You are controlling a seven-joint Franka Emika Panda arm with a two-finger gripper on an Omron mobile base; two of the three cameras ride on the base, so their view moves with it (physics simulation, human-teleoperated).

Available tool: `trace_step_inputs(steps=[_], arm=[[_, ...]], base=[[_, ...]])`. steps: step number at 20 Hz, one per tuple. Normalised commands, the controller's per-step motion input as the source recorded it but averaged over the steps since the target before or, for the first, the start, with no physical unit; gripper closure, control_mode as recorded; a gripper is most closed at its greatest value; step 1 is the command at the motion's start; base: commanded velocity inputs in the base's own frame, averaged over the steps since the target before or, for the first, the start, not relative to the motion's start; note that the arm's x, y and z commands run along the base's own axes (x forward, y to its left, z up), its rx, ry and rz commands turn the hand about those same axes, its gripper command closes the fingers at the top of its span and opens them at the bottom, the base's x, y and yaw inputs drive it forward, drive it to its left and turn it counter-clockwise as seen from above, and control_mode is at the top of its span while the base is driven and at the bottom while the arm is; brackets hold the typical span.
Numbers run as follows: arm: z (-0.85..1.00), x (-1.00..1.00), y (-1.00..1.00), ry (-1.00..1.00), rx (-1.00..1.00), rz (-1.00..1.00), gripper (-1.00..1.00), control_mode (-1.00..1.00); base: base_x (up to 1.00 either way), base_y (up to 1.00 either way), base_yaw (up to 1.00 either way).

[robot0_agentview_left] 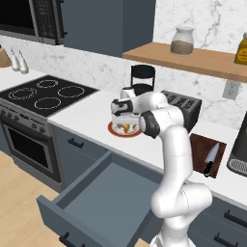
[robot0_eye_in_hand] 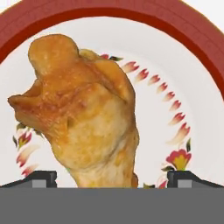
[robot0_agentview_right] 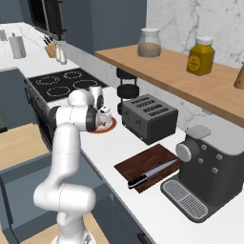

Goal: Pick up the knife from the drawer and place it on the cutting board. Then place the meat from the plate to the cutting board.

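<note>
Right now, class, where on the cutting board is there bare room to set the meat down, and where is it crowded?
The cutting board is bare on its toaster side, behind the knife. The knife fills the front edge, and the coffee machine crowds the right end. The gripper is open astride the meat on the plate.

I see bright, even light with soft shadows and no glare. Up close the meat (robot0_eye_in_hand: 85, 118) looks a bit blurry, maybe.
</note>
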Motion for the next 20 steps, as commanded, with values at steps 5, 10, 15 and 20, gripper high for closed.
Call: trace_step_inputs(steps=[5,10,15,20], arm=[[-0.29,0.18,0.06,0.05,0.0,0.0,-1.0,-1.0],[-0.15,0.0,0.0,0.01,0.0,0.0,-1.0,-1.0],[-0.03,-0.21,0.04,0.0,0.0,0.0,1.0,-1.0],[0.03,-0.65,0.02,0.0,0.0,-0.03,1.0,-1.0]], base=[[0.0,0.0,0.0],[0.0,0.0,0.0],[0.0,0.0,0.0],[0.0,0.0,0.0]])
